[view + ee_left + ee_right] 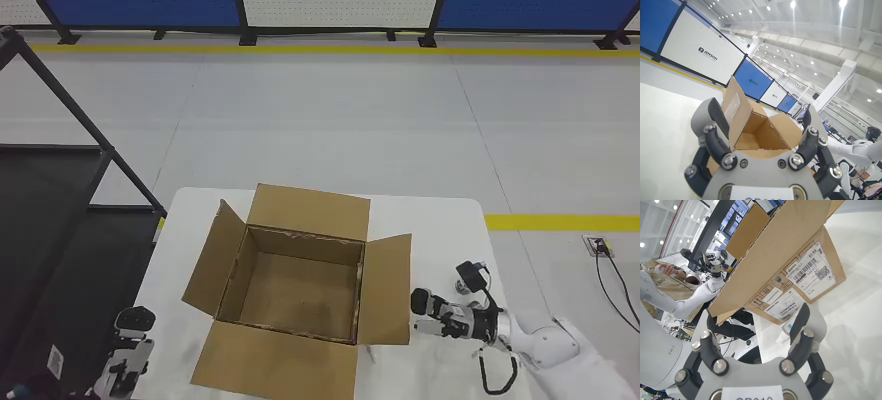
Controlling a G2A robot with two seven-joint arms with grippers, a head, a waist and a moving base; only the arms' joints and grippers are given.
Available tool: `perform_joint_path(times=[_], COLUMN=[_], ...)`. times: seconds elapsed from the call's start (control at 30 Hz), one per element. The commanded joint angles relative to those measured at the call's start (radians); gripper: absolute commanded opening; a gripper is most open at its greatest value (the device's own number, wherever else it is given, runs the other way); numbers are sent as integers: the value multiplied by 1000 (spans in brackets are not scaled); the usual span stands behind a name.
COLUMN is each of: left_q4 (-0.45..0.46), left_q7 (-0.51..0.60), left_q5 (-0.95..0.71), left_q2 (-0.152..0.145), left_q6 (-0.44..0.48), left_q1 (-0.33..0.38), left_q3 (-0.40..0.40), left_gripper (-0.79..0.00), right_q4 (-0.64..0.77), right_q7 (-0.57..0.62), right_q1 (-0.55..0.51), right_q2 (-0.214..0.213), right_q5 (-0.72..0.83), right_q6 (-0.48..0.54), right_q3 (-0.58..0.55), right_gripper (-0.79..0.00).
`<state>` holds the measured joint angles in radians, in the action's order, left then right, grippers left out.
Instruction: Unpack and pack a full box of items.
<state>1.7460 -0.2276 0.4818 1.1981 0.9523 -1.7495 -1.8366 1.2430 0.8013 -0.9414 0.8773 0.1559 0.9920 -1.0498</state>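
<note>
Tally from my station.

- I count one cardboard box [300,212].
- It sits on one white table [440,225].
- I count four flaps [385,290] on the box, one per edge of the opening.
- There are two grippers, the left gripper [762,106] and the right gripper [756,311]. I see two fingers on each, so four in all.
- On the box wall facing my right wrist camera I can separate three white stickers [814,275]. One is large, one is lower down, and one is a narrow strip between them.
- I see one tape strip [732,106] on a flap.
- One small white item [786,327] lies on the table against the box. I cannot tell what kind it is.
</note>
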Motion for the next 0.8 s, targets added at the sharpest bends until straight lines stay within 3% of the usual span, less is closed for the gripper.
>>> perform_joint_path(times=[0.0,0.3,0.43,0.7,0.77], left_q4=[-1,-5,2,8,8], left_q7=[-6,-10,-2,-4,-4], left_q5=[-1,1,6,17,17], left_q2=[1,6,8,10,10], left_q6=[1,5,6,2,2], left_q1=[-3,-9,-7,-6,-6], left_q3=[-3,-12,-9,-11,-11], left_gripper=[0,0,0,0,0], right_q4=[21,17,-21,-21,-15], right_q7=[0,-8,-103,-103,-144], right_q1=[-1,5,6,6,0], right_q2=[1,22,34,34,38], right_q5=[-40,-155,-236,-236,-236], right_q6=[1,20,13,13,-26], right_q3=[5,74,74,74,70], right_gripper=[0,0,0,0,0])
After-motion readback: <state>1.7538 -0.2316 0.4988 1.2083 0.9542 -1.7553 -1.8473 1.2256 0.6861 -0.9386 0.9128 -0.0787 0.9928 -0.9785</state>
